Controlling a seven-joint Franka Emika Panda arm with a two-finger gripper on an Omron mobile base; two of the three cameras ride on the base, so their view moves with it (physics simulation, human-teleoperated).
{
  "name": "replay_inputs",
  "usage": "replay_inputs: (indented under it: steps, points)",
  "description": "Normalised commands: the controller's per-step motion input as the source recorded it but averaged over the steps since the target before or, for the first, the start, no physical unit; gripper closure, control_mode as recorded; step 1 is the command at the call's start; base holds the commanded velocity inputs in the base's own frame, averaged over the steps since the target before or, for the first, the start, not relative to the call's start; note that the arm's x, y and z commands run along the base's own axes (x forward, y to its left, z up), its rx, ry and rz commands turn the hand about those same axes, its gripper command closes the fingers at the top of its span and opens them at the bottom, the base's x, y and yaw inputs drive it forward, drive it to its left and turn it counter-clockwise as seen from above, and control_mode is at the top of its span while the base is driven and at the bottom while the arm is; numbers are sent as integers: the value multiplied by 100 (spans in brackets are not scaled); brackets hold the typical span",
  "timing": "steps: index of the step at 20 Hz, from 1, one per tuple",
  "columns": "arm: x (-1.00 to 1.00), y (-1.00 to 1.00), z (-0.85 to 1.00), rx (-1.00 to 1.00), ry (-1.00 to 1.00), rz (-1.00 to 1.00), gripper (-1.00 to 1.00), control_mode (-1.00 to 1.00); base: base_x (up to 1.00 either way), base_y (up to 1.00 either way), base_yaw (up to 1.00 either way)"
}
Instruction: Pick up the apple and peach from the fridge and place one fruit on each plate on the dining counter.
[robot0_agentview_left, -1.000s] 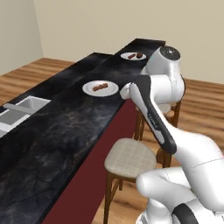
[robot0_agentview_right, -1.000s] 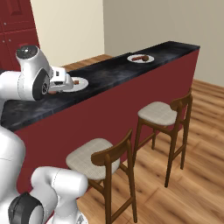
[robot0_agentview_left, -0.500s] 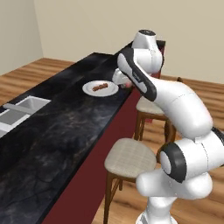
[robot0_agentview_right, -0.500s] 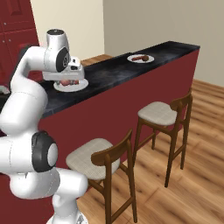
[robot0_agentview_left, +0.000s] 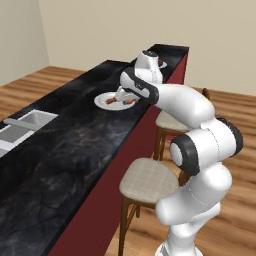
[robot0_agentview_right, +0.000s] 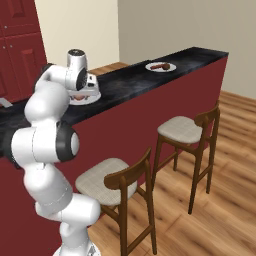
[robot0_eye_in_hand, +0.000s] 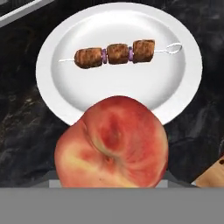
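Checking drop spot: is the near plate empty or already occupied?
Occupied. The near plate already carries a meat skewer across its middle; the peach hangs at its rim, held in the tool.

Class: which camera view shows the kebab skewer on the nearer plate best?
The hand view: the kebab skewer lies unobstructed across the plate. In the left base view it is a small brown streak; the right base view barely shows it.

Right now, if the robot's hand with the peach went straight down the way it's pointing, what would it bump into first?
Probably the near rim of the white plate with the meat skewer on it. The peach in the gripper would touch first, though depth is hard to judge.
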Motion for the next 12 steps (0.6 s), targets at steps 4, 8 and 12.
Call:
replay_inputs:
  steps: [4,8,12]
  points:
    - [84,22,-8,1,-1,28,100,-100,0,0,0]
    - [13,0,0,0,7,10,100,-100,0,0,0]
    - [4,1,-18,-2,8,3,100,-100,0,0,0]
